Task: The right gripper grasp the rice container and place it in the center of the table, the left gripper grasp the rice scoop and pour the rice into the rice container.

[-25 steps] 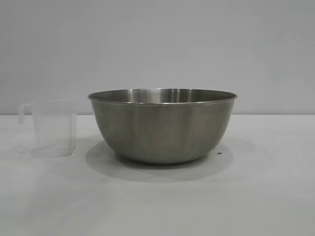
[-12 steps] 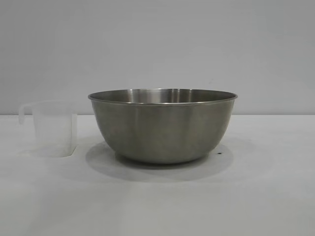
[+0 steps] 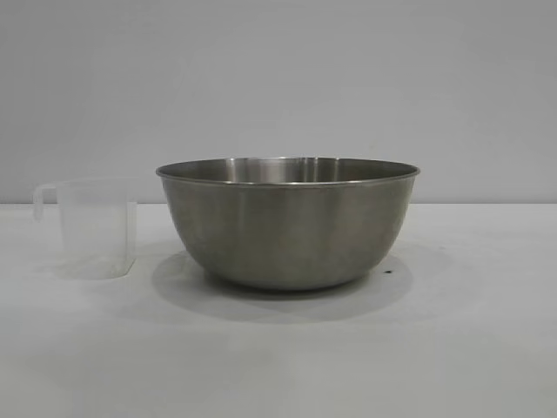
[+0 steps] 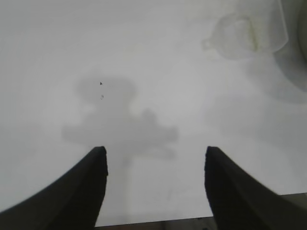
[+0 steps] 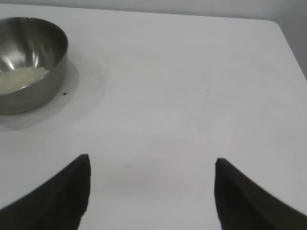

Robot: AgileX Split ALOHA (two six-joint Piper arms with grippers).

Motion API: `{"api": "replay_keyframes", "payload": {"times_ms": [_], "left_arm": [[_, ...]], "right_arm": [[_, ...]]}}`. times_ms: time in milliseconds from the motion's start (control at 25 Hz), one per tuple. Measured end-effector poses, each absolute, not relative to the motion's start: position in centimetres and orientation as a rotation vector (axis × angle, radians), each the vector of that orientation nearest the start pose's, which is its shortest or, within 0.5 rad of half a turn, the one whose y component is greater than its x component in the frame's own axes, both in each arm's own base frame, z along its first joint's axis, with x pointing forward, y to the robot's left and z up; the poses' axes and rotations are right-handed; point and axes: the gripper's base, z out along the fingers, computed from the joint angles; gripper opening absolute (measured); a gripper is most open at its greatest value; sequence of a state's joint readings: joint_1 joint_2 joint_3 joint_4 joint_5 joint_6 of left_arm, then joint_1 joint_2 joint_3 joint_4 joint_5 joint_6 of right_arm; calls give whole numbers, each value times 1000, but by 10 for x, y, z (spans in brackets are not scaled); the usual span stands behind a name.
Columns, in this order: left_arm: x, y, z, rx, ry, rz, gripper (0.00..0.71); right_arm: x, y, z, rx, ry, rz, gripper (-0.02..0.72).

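Observation:
The rice container (image 3: 287,226), a large steel bowl, stands upright in the middle of the white table (image 3: 278,366). In the right wrist view the bowl (image 5: 45,79) holds a whitish layer of rice (image 5: 21,79). The rice scoop (image 3: 91,228), a clear cup with its handle to the left, stands upright beside the bowl, apart from it, and looks empty. It also shows in the left wrist view (image 4: 240,33). My left gripper (image 4: 156,155) is open and empty above bare table, away from the scoop. My right gripper (image 5: 151,163) is open and empty, well away from the bowl. Neither gripper shows in the exterior view.
A tiny dark speck (image 3: 388,271) lies on the table by the bowl's right side; it also shows in the right wrist view (image 5: 64,93). The table's far corner (image 5: 276,24) shows in the right wrist view. The left arm's shadow (image 4: 120,127) falls on the table.

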State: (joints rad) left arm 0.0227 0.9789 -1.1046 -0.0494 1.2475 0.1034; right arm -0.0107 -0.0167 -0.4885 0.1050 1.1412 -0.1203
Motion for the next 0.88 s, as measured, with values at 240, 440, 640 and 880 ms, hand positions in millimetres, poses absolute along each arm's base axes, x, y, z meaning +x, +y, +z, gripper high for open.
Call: {"api": "replay_keyframes", "payload": {"times_ms": [240, 440, 640, 880], "left_arm": [[112, 0, 364, 97, 2543, 2, 385], [79, -1, 354, 81, 2479, 1, 385], [55, -2, 329, 62, 2467, -4, 385], [42, -2, 300, 41, 2402, -7, 385]], "right_arm": [[-10, 9, 268, -126, 2111, 49, 475], [-10, 9, 268, -126, 2111, 49, 475], [-10, 9, 268, -126, 2111, 49, 475], [-10, 9, 268, -126, 2111, 49, 475]]}}
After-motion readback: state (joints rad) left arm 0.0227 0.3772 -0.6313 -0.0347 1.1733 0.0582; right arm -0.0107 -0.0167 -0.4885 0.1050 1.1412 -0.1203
